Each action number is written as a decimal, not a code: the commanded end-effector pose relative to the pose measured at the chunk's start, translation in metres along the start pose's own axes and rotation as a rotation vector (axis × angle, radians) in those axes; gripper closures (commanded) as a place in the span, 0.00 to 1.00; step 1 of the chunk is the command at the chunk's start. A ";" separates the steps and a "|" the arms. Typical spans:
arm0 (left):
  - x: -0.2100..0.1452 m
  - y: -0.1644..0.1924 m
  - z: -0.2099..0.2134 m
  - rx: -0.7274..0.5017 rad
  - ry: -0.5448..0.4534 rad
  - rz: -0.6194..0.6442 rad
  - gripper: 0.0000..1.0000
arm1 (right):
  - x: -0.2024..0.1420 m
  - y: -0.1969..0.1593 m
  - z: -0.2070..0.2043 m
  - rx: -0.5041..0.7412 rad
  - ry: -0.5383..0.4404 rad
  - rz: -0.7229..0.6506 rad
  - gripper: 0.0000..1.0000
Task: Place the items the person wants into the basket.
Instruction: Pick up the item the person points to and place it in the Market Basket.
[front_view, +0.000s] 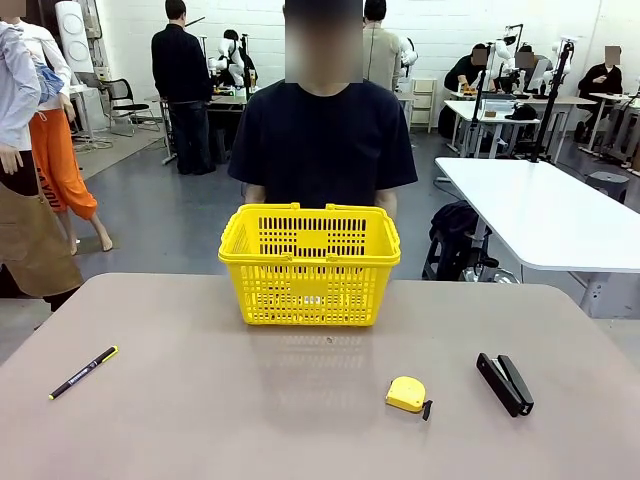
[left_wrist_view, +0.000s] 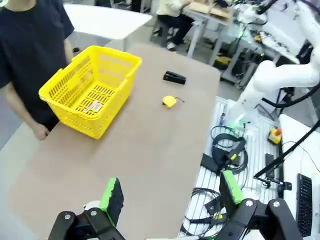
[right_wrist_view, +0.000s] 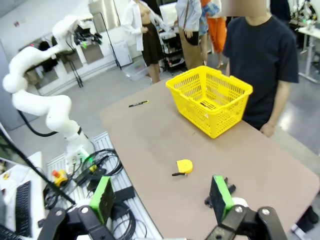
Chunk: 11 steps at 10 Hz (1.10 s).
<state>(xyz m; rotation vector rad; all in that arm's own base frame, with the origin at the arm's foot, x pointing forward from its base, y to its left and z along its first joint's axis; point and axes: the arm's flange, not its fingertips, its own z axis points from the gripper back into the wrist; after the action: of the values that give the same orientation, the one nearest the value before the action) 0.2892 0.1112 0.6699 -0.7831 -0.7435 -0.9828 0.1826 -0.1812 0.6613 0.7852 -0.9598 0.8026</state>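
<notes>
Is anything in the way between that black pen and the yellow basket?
Nothing visible. Bare tabletop runs from the pen to the basket; the tape measure and stapler lie off on the other side.

The upright yellow lattice basket sits mid-frame before the black-shirted person, a dark white-labelled item lying on its floor, while the thin black-and-yellow pen lies slantwise at lower left.

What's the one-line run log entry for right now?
left gripper: open, empty | right gripper: open, empty | pen: outside basket, near left
</notes>
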 end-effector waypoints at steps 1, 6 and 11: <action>-0.016 0.020 -0.014 -0.037 -0.015 0.027 0.00 | 0.002 0.000 0.000 0.015 -0.021 0.017 0.00; -0.014 0.000 -0.029 0.165 0.103 -0.060 0.00 | 0.002 0.000 0.000 0.015 -0.021 0.017 0.00; 0.000 -0.002 -0.022 0.150 0.102 -0.046 0.00 | 0.002 0.000 0.000 0.015 -0.021 0.017 0.00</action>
<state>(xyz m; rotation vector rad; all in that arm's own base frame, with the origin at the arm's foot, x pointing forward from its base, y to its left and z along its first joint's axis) 0.2894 0.0934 0.6584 -0.5826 -0.7437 -0.9840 0.1823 -0.1811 0.6613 0.7843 -0.9592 0.8026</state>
